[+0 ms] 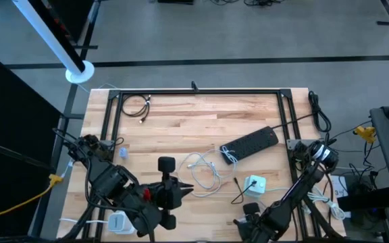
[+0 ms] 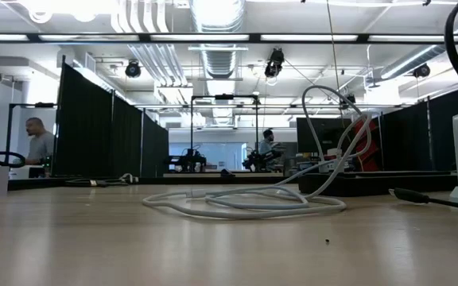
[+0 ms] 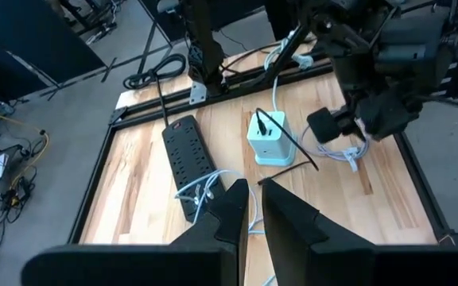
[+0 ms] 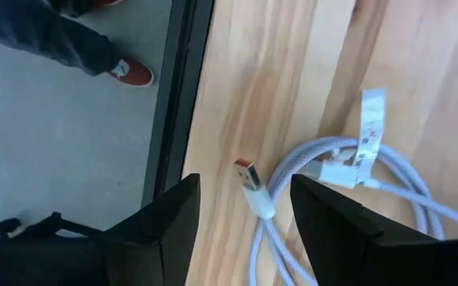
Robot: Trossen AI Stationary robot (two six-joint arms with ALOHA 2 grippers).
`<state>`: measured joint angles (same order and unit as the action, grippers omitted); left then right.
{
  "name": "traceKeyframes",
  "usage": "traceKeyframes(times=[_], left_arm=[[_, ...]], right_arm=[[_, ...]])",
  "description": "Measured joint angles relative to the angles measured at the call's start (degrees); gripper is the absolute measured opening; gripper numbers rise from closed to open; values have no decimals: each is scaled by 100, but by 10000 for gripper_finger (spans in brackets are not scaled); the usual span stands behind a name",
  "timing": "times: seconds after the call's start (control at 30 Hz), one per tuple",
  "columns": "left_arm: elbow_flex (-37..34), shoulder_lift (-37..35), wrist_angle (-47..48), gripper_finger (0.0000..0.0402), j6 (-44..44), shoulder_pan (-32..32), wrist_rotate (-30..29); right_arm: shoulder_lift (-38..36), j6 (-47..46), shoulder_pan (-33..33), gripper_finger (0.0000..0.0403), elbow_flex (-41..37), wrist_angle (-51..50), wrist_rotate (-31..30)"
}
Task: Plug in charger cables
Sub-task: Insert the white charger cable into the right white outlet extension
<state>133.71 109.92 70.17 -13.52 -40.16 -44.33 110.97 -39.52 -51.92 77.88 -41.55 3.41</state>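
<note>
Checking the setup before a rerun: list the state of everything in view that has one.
Left tool: shut, empty.
Right tool: open, straddling the plug.
White braided cable with orange-tipped plug: unplugged, lying loose.
White cube charger: upright, thin black cable plugged into its top.
Long black power strip: lying flat, visible sockets look empty.
Coiled black cable: coiled, unplugged.

The white cable (image 4: pixel 336 179) runs off the picture's edge. Near the table (image 4: pixel 293 71), a person's shoe (image 4: pixel 130 73) shows, the leg cut off.
</note>
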Motion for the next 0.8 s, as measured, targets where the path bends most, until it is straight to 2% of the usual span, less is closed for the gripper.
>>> traceKeyframes(times=[0.3,0.47,0.6,0.8], left_arm=[[-283,3,14,27,-250,-2,-15],[-479,5,15,27,-418,-2,-12],[-531,5,11,27,-507,0,-9],[-531,5,-33,27,-409,22,-146]], right_arm=[[60,127,-67,171,-117,33,-201],[60,117,-66,152,-185,34,-187],[60,118,-68,113,-219,41,-48],[50,-46,42,14,-227,39,233]])
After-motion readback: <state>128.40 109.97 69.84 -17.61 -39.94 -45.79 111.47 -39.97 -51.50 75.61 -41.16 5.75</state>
